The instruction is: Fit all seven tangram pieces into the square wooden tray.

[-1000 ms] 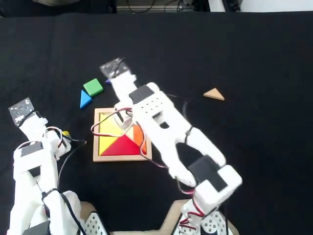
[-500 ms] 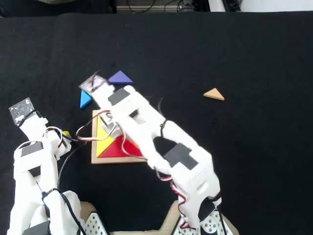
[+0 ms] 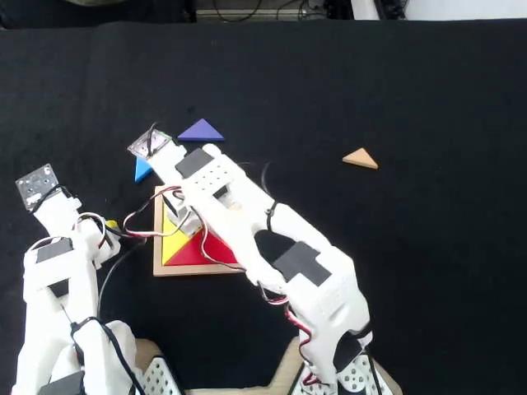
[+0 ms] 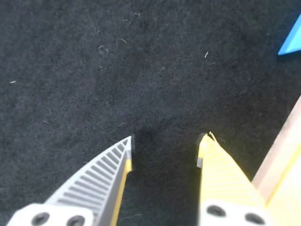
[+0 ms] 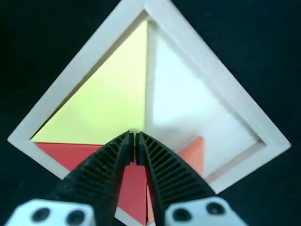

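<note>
The square wooden tray (image 3: 158,251) lies left of the table's centre, holding a yellow triangle (image 3: 172,239) and a red triangle (image 3: 207,249). In the right wrist view the tray (image 5: 84,61) also holds an orange piece (image 5: 195,150) beside a bare floor patch. My right gripper (image 5: 135,139) is shut with nothing in it, its tips over the point where the yellow triangle (image 5: 108,103) meets the red one (image 5: 70,153). My right arm (image 3: 214,185) lies across the tray. My left gripper (image 4: 164,141) is open over bare cloth just left of the tray (image 4: 282,150).
A purple triangle (image 3: 201,130) and a blue triangle (image 3: 142,170) lie just behind the tray. A tan triangle (image 3: 360,158) sits far off to the right. The blue triangle's corner (image 4: 291,40) shows in the left wrist view. Black cloth covers the table.
My right arm has swung left over the tray. It now hides the green square and has uncovered the purple triangle. The left arm has not moved.
</note>
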{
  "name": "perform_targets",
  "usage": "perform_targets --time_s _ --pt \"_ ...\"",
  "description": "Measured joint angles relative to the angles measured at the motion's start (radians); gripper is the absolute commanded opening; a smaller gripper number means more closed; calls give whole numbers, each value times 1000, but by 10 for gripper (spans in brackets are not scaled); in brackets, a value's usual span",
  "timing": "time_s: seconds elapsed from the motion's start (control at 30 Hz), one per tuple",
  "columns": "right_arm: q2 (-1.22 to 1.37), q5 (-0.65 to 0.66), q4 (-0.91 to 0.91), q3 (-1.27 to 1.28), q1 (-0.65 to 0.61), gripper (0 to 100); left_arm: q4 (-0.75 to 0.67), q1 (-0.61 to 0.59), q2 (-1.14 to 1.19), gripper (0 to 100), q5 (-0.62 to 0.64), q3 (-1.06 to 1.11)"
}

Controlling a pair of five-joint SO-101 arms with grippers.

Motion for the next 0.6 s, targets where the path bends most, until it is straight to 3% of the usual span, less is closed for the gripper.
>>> perform_targets --time_s 0.6 --pt "26 51 0 0 49 11 0 0 0 230 0 0"
